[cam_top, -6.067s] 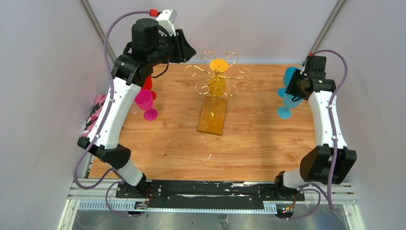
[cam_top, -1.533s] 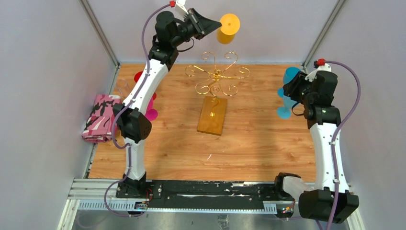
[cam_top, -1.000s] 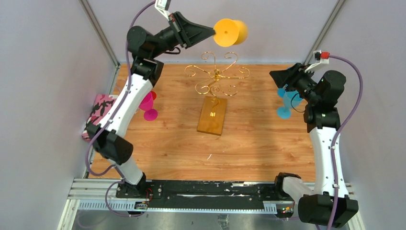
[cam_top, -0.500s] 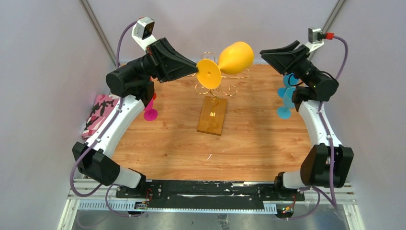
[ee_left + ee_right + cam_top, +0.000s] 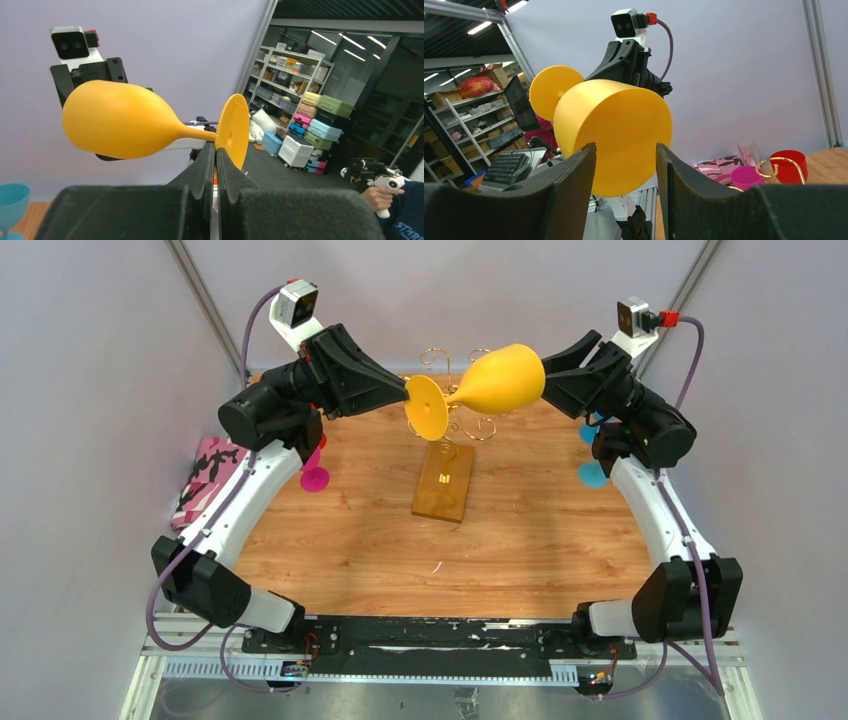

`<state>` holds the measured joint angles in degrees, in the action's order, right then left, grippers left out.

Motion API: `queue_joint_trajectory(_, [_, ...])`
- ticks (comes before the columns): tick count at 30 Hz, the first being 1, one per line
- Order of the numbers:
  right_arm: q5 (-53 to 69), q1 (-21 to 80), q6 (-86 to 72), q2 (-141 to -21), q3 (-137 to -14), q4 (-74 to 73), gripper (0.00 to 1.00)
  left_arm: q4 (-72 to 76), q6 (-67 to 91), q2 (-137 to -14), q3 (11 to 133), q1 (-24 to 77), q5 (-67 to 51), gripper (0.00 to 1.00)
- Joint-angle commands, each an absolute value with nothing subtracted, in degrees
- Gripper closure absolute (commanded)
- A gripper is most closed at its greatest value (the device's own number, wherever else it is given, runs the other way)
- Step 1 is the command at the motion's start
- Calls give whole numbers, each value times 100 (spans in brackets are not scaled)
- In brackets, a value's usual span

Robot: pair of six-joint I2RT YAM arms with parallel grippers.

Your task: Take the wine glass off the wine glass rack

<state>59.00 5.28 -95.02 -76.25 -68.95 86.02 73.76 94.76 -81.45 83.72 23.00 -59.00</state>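
Wood-grain counter (image 5: pixel 340 540), pale walls on three sides. The wrist views look past the cell to storeroom shelving.

Left tool (image 5: pixel 404 397): raised well off the counter, pointing at the right tool. Its jaws are closed on the foot of the yellow glass (image 5: pixel 498 380). In the left wrist view, the fingers (image 5: pixel 205 167) pinch the lower edge of the disc with no gap showing.

The glass lies sideways in the air with its stem about level. The foot is at the left tool's tips and the bowl runs straight out ahead of them, mouth toward the right tool.

Right tool (image 5: pixel 548 378): also raised, facing the left tool, jaws standing apart and gripping nothing. The bowl's mouth sits just ahead of its fingertips. In the right wrist view the mouth looks wider than the gap between the fingers (image 5: pixel 574 170) and lies beyond them, not between. Whether the tips touch the rim, cannot tell.

Rack (image 5: pixel 443 483): below and between the two tools, amber base flat on the counter, gold scrolls partly hidden behind the glass. The glass is off it, in the air above the scrolls.

Pink glass (image 5: pixel 315 478): on the counter, below and behind the left tool.
Camouflage cloth (image 5: pixel 205 475): further behind the left tool, at the counter's edge.
Blue glass (image 5: pixel 592 473): on the counter, below and behind the right tool.
Red cup (image 5: pixel 788 162): low and far ahead of the right tool, beside the pink glass.
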Motion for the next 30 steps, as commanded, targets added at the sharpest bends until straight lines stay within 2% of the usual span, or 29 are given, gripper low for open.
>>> queue_joint_trajectory(1, [6086,504,-9251,-7298,-6769,8772,48,7474,9380,-7966,8426,2312,-5995,100])
queue_joint_trajectory(5, [6208,403,-8339,-7061,-6541,7759,48,7248,9209,-7837,8480,2303,-6014,100])
queue_joint_trajectory(17, [6250,226,-7420,-6667,-6391,6909,48,5390,7661,-7206,8344,2294,-5999,100])
queue_joint_trajectory(26, [6005,221,-9158,-7220,-6693,9037,48,5446,7688,-7265,8245,2294,-5976,100])
queue_joint_trajectory(30, [5942,257,-9310,-7479,-6906,9141,48,5791,7990,-7391,8225,2294,-5961,100])
